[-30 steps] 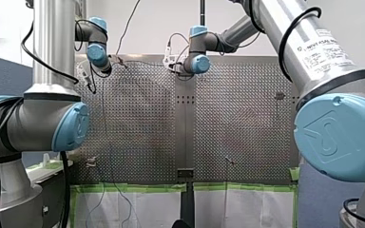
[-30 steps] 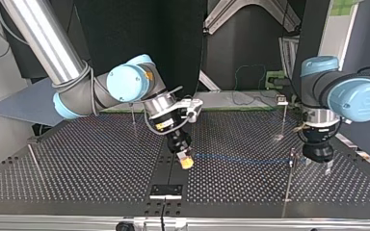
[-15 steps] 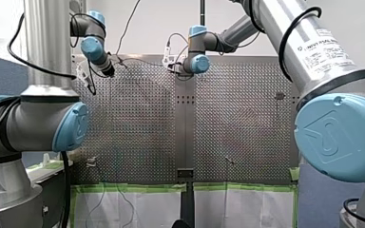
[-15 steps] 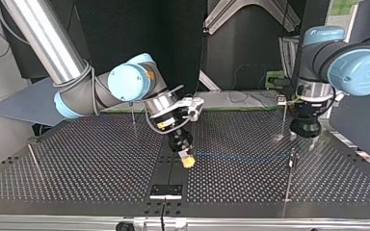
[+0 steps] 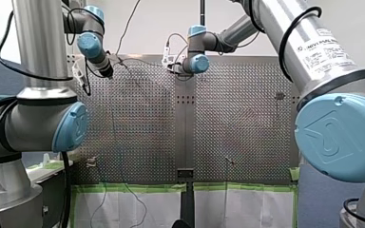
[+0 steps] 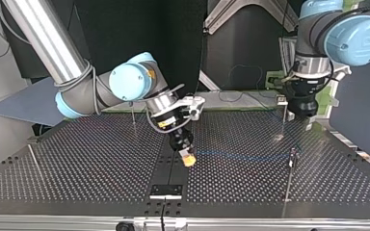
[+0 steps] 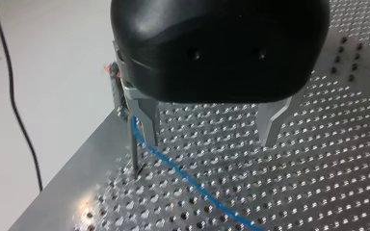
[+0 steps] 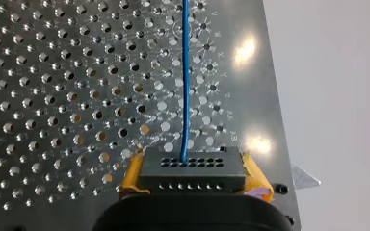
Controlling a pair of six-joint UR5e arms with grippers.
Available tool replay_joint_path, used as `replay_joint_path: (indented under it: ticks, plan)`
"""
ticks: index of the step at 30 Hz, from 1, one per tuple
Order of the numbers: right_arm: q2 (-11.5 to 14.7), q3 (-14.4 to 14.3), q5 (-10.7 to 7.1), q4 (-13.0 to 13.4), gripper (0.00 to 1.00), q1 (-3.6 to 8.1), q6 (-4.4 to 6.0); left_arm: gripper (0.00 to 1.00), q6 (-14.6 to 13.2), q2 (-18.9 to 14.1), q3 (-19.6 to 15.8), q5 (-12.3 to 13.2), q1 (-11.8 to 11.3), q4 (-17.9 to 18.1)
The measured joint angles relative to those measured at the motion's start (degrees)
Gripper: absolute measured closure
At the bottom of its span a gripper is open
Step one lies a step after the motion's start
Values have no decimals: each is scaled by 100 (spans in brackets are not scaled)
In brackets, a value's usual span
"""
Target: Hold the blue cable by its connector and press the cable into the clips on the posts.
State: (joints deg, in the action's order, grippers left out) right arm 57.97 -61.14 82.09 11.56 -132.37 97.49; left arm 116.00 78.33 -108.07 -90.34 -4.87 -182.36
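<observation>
Here, right gripper (image 8: 193,180) with yellow pads clenched on the connector (image 8: 192,166), cable (image 8: 185,86) running straight ahead from it over the table (image 8: 53,72), left gripper (image 7: 212,131) above the table, metal fingers (image 7: 270,120) spread and empty, cable passing one finger beside a post (image 7: 133,151).

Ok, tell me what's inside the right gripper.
A black connector, clamped between the yellow pads of the right gripper, with the blue cable running out of its holed face. The gripper's body covers the connector's back end.
</observation>
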Motion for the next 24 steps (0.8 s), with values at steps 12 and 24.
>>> replay_joint_path:
  ticks: [12, 24]
  plan:
    - [-1, -8, 380, -245, 100, 30, -7, 0, -570, -560, -132, 442, 6, 347]
    - [-4, -9, 652, -475, 100, 48, -34, 0, -1161, -625, -117, 1031, 2, 876]
